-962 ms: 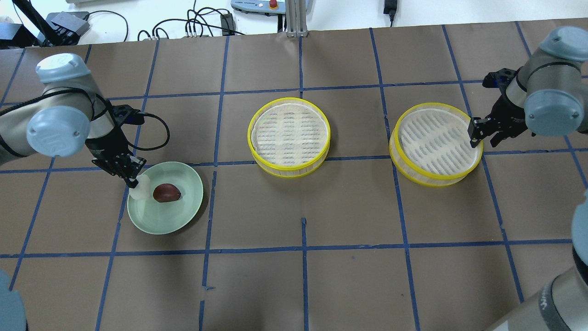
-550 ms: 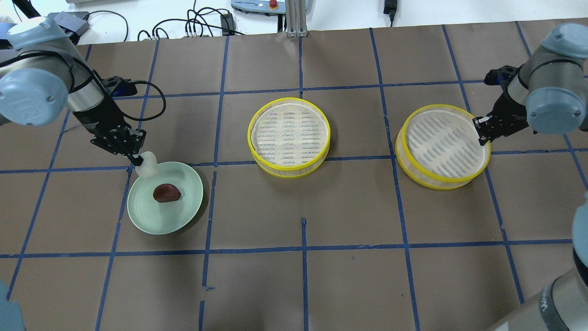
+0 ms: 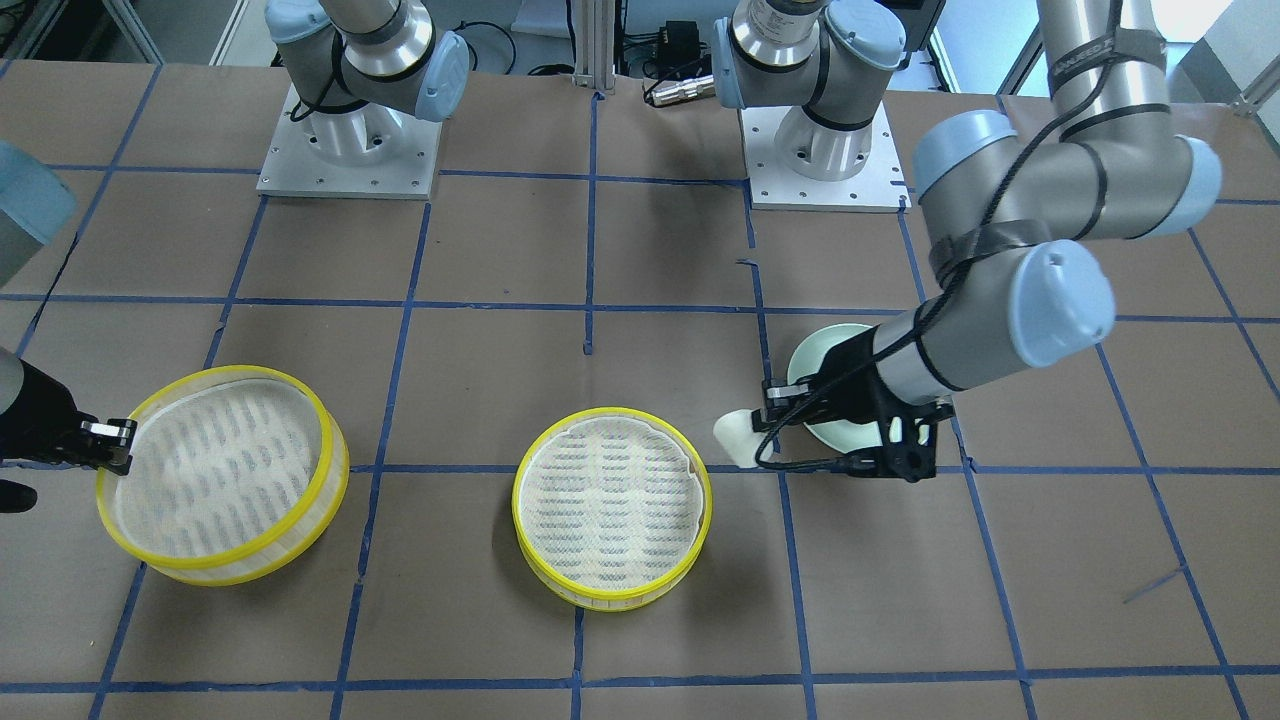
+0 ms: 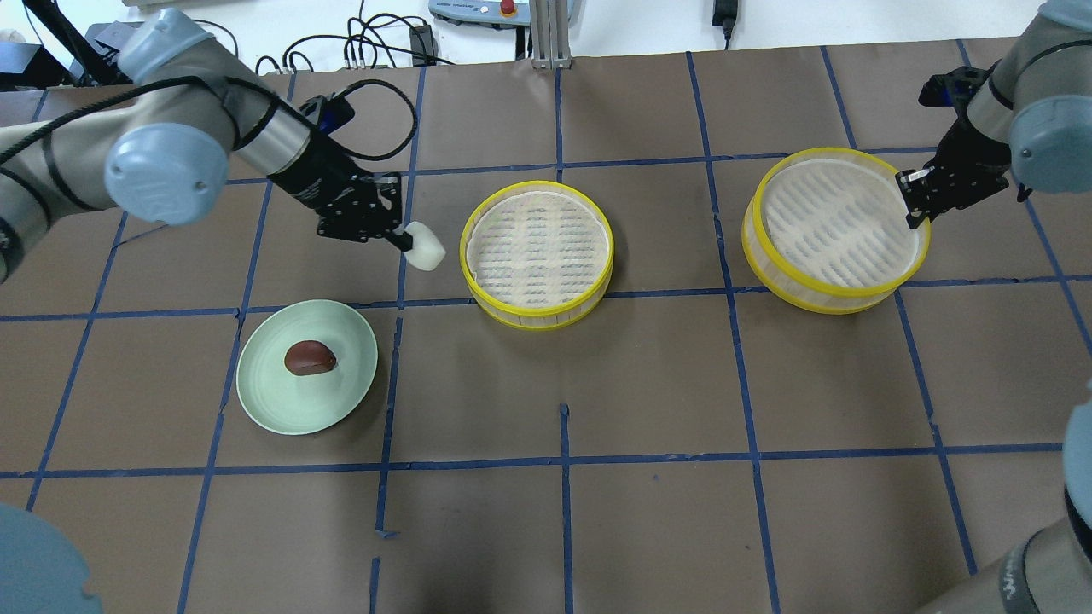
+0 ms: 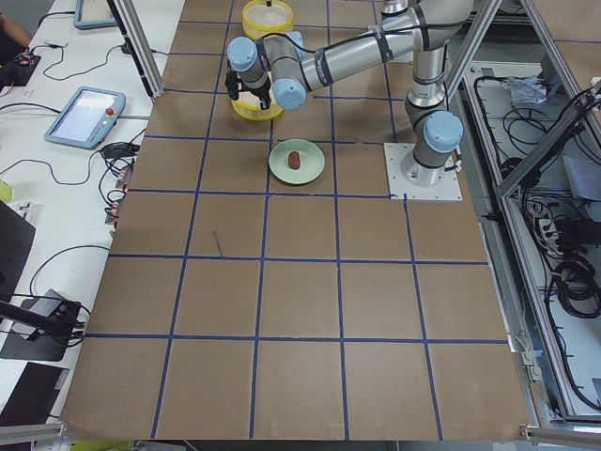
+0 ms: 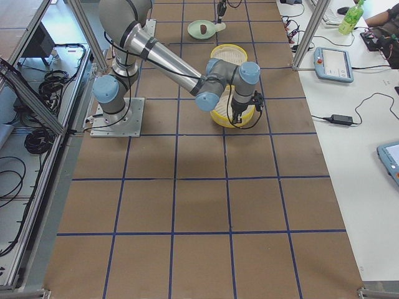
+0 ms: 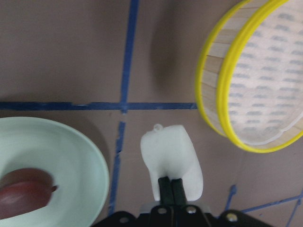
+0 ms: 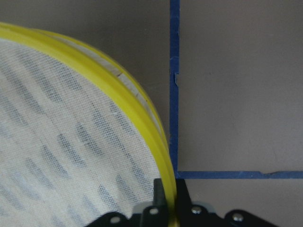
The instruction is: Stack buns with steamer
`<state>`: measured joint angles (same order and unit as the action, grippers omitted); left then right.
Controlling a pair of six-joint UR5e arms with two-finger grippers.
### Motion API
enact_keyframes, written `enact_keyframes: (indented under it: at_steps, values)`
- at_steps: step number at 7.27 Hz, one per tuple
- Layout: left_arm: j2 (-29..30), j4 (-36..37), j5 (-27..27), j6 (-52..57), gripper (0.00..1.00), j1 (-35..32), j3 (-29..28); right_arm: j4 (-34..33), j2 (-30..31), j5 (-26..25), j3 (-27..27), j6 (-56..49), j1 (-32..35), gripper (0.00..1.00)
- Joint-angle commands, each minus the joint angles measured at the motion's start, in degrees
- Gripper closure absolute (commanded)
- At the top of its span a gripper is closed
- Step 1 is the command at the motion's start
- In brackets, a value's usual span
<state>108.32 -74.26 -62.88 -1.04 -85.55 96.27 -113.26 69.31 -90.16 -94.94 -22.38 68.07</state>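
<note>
The left hand (image 4: pixel 399 238) is closed on the white stubby cylinder bun (image 4: pixel 424 252). It pinches the bun's near end, so the bun's long axis runs on from the hand and points toward the middle round steamer tray with yellow rim and white mesh floor (image 4: pixel 537 314). The coming move turns on this relation. The bun hangs just beside the middle tray's rim, outside it on the robot's left side, and not over the mesh. In the left wrist view, bare brown surface (image 4: pixel 597 384) lies under the bun and the tray's wall stands off to one side. Judging from that, a short carry along the bun's own axis should bring it above the mesh before any release.

The reddish-brown teardrop bun (image 4: pixel 309 358) lies on the pale green plate (image 4: pixel 256 401), on the same left side of the middle tray, nearer the robot and well apart from it. The second yellow-rimmed steamer tray (image 4: pixel 832 294) is well apart on the middle tray's other side. The right hand (image 4: pixel 910 203) is closed across its rim. I cannot tell whether that tray is clear of the surface.
</note>
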Motion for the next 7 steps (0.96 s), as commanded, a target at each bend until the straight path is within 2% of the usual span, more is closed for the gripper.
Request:
enact_keyframes:
  at_steps: [1,2,3,5,6,7]
  values:
    - [4.9,12.3,1.8,-9.5,0.96,-8.5,0.0,2.4,0.6,0.0,2.2,4.6,3.4,0.92]
    - [4.8,12.4,1.5,-13.3,0.58,-8.8,0.1,5.4,1.0,-0.1,3.6,7.6,5.5,0.92]
    - [4.9,12.5,1.3,-13.4,0.01,-8.8,0.1,7.6,1.9,0.1,4.2,10.3,5.9,0.92]
    - [3.2,11.7,0.0,-7.2,0.0,-8.8,1.2,7.6,2.1,0.1,4.5,10.7,6.1,0.92]
    - [2.1,10.5,-6.3,-6.7,0.0,-7.4,1.5,8.0,2.7,0.0,5.8,12.3,7.4,0.92]
    - [-0.1,4.2,-14.2,0.1,0.0,-4.7,2.2,10.1,3.2,0.0,7.2,18.8,11.3,0.92]
